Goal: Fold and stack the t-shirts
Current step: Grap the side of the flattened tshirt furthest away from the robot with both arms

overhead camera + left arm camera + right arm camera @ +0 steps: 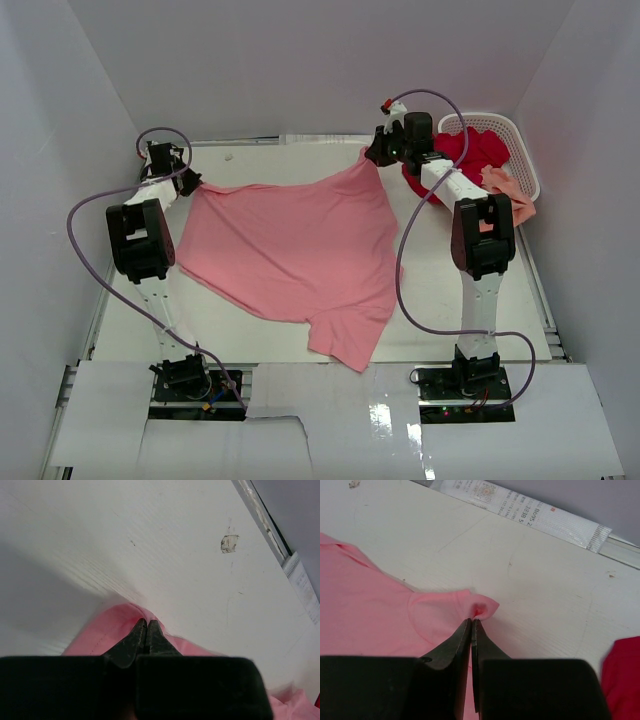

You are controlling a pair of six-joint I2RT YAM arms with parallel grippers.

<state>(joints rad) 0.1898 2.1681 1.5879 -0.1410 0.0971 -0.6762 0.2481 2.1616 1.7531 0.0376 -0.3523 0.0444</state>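
The medium pink t-shirt (290,250) lies spread across the middle of the table, one sleeve reaching toward the near edge. My left gripper (190,181) is shut on its far left corner; the left wrist view shows pink cloth (107,632) pinched at the fingertips (146,622). My right gripper (375,152) is shut on its far right corner; in the right wrist view a bunched fold of the pink shirt (380,615) sticks out past the tips (471,621). The deep red t-shirt (470,150) and the pale peach-salmon t-shirt (510,195) lie in the basket.
A white perforated basket (524,150) stands at the far right corner, the peach shirt hanging over its near rim. White walls enclose the table on three sides. A taped strip (520,510) runs along the back edge. The red shirt's edge (622,680) shows at right.
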